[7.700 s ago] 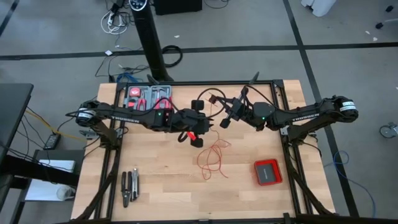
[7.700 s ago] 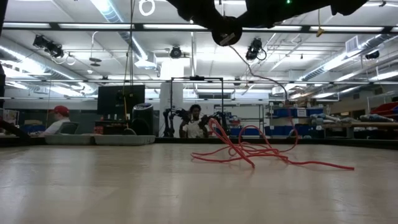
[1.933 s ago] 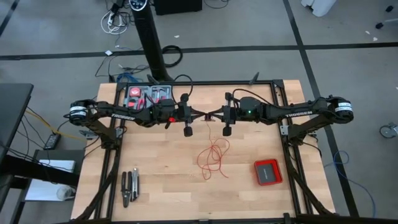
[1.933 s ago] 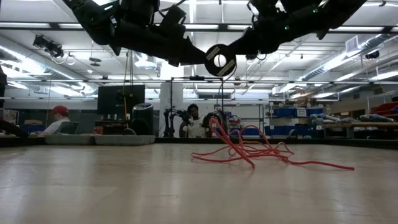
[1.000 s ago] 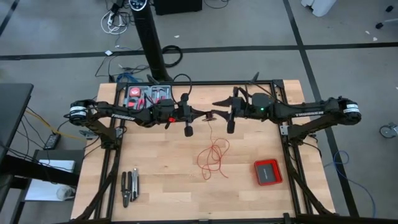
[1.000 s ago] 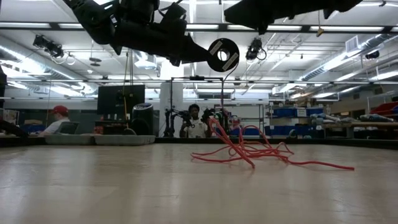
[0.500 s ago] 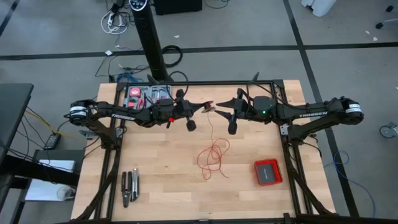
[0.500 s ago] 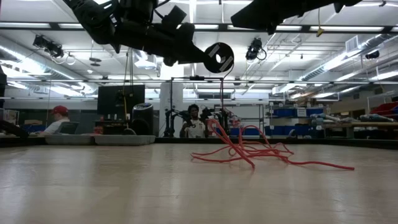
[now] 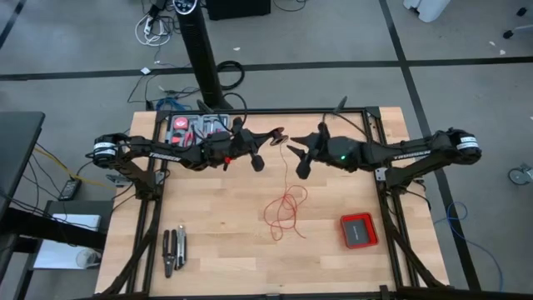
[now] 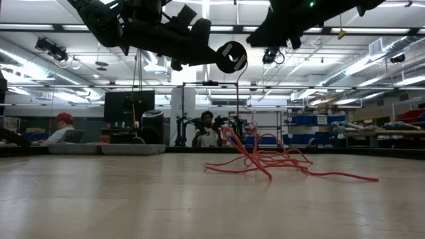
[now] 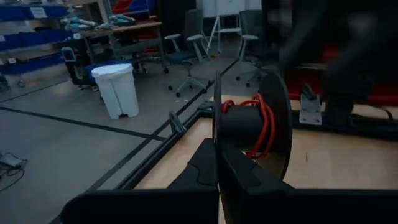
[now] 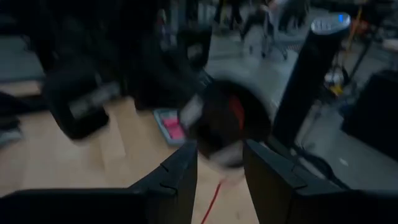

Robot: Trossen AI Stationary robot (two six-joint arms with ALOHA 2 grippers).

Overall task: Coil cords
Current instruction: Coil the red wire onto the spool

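The left gripper (image 9: 271, 136) hangs above the far middle of the table (image 9: 216, 250), clamped shut on a small black spool (image 11: 249, 127); the spool is a short dark hub between two thin round flanges, seen edge-on in the left wrist view, with a few turns of glossy red wire wound round the hub; in the low view the spool (image 10: 232, 56) shows as a flat black disc with a pale notch, high over the wood.

The right gripper (image 9: 297, 153) hovers just beside the spool, apart from it, its two dark blunt fingers (image 12: 180, 180) partly open with nothing between them; through the gap the spool is a blurred dark round shape.

The wire (image 9: 285, 208) is very thin and red; one strand drops from the spool to a loose squiggly tangle of loops lying on the table's middle, nearer the front; in the low view the tangle (image 10: 265, 162) rises in springy arcs and trails one long end along the wood to the side.

The table is pale, smooth planked wood in a black metal frame; a flat red square box (image 9: 359, 230) with rounded corners lies right of the tangle, well apart; dark metal pliers (image 9: 173, 250) lie at the front left; a grey tool case (image 9: 197, 127) with red tools sits at the far left.
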